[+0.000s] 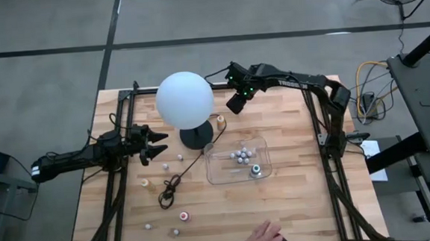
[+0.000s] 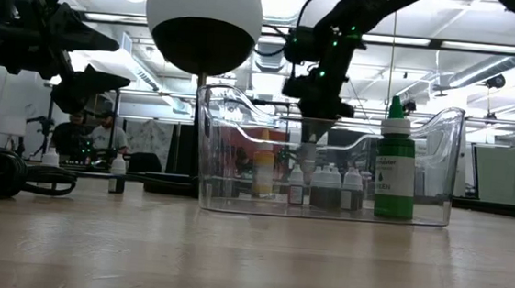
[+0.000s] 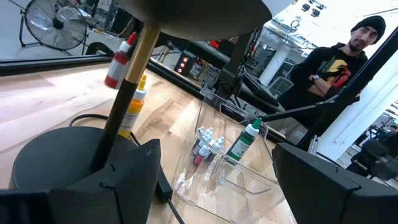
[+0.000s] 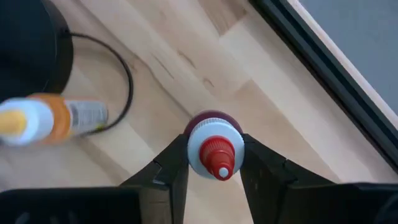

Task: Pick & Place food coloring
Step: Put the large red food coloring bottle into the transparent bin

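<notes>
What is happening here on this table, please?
A two-armed robot is collecting small food coloring bottles into a clear tray. The right gripper, at the far side of the table beside the globe lamp, is closed on a red-capped bottle. The tray already holds several small bottles and a green-capped bottle. The left gripper waits open near the lamp's base. More loose bottles stand on the wood.

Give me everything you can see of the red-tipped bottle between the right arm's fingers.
The red-tipped bottle is a small dropper bottle with a white cap, a red nozzle tip and a dark red body, which looks plastic. The right wrist view looks down on its top, so it stands upright or nearly so over the wooden table. The right gripper has closed on it, one dark finger at each side of the cap.
</notes>
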